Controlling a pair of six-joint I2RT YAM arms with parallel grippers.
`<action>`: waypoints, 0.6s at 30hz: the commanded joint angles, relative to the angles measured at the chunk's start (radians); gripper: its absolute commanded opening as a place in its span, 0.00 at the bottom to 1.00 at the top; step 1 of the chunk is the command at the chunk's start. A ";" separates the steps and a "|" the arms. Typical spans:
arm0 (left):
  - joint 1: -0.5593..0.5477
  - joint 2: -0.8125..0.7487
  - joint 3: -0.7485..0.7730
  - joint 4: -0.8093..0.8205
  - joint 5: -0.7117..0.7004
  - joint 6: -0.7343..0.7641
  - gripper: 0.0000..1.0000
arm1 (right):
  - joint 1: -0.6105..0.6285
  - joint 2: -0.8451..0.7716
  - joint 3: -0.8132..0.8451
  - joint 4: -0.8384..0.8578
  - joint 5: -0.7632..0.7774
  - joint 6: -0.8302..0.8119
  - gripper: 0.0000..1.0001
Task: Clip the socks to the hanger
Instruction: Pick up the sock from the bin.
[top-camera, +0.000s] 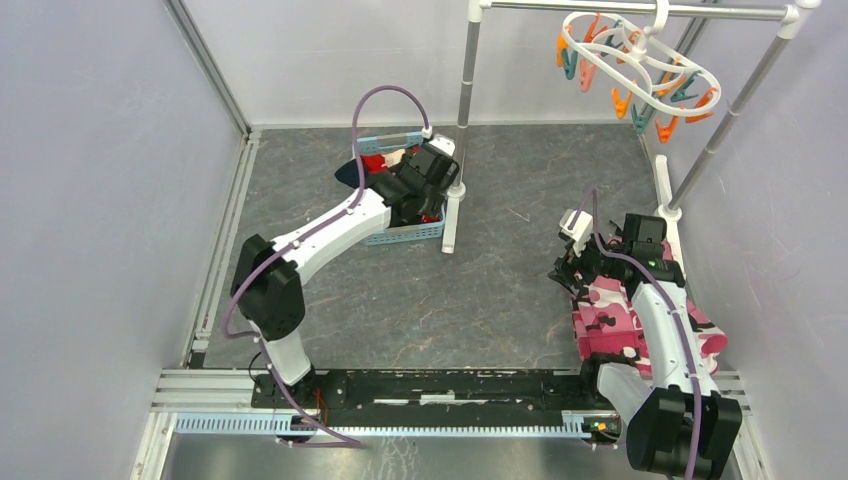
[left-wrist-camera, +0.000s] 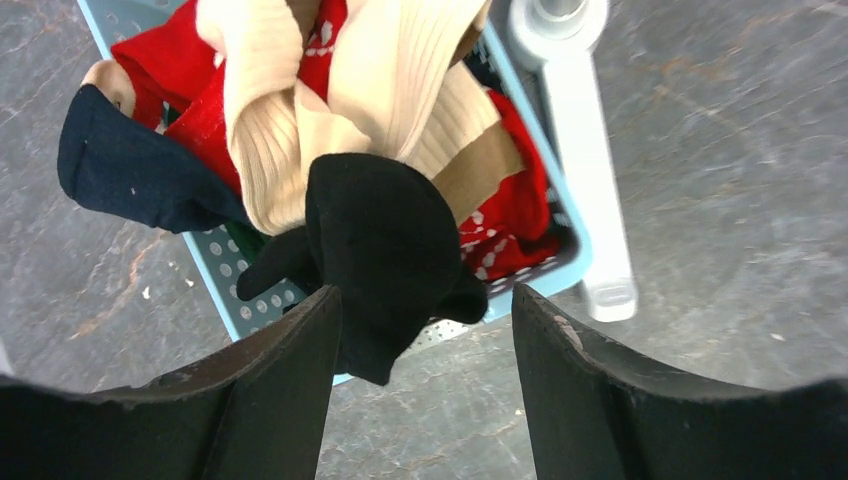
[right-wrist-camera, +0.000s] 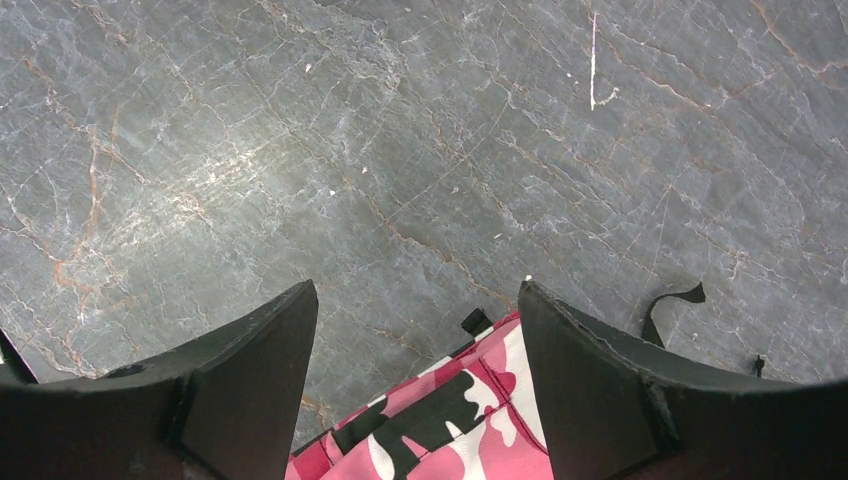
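The socks (left-wrist-camera: 330, 110) sit in a heap in the blue basket (left-wrist-camera: 225, 275) at the far middle of the table (top-camera: 500, 290), red, cream, navy and tan all tangled. One black sock (left-wrist-camera: 385, 250) spills over the near rim. The left gripper (left-wrist-camera: 425, 300) hangs right above it, jaws spread wide. The black sock lies between them against one finger, but nothing is pinched. From where I stand the job looks barely begun.

The hanger (top-camera: 640, 60) hangs from the top bar of the metal rack (top-camera: 467, 70) at the far right corner, well apart from the basket. Every orange and teal clothespin (top-camera: 622, 102) I can see dangles bare. So all the socks are left to lift, carry across and clip.

The right gripper (right-wrist-camera: 415, 295) is wide open too, holding nothing, poised low over the edge of a pink camouflage cloth (right-wrist-camera: 440, 420) on the near right. The rack's white foot (left-wrist-camera: 590, 190) lies just beside the basket, and I think the tangle could drag extra socks out.
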 joint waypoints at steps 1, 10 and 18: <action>0.003 0.044 0.044 -0.023 -0.119 0.075 0.68 | -0.003 -0.005 -0.011 0.000 -0.021 -0.024 0.80; 0.003 0.095 0.039 0.039 -0.122 0.111 0.22 | -0.003 -0.009 -0.014 -0.003 -0.020 -0.030 0.81; -0.022 -0.103 -0.035 0.073 -0.044 0.096 0.02 | -0.003 0.001 -0.007 -0.027 -0.046 -0.051 0.81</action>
